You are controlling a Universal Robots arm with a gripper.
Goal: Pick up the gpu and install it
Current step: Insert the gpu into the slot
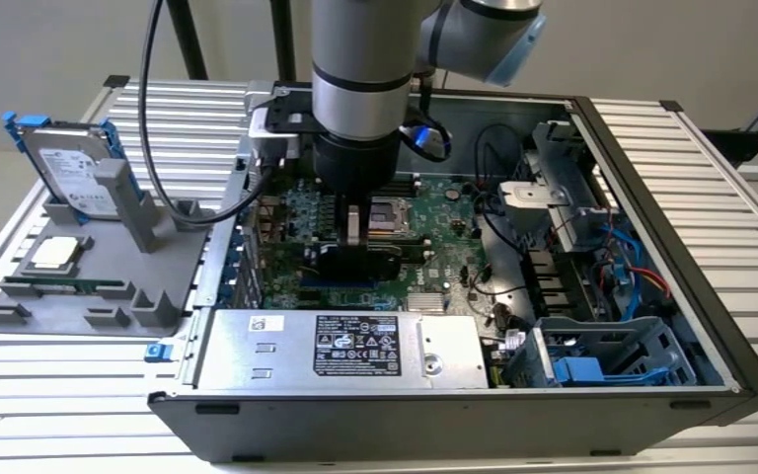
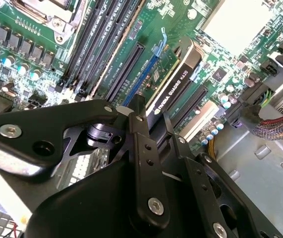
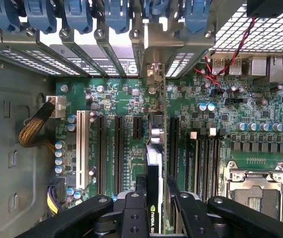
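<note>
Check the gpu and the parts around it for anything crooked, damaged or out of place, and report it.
Nothing stands out. The gripper holds the gpu on edge over the motherboard, running in line with the expansion slots in both wrist views. No bent, broken or loose part shows; whether the card is seated is hidden.

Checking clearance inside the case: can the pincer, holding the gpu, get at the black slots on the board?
Probably yes. The pincer holds the gpu on edge right over the slots, the case lies open, and no cable crosses that patch of board.
</note>
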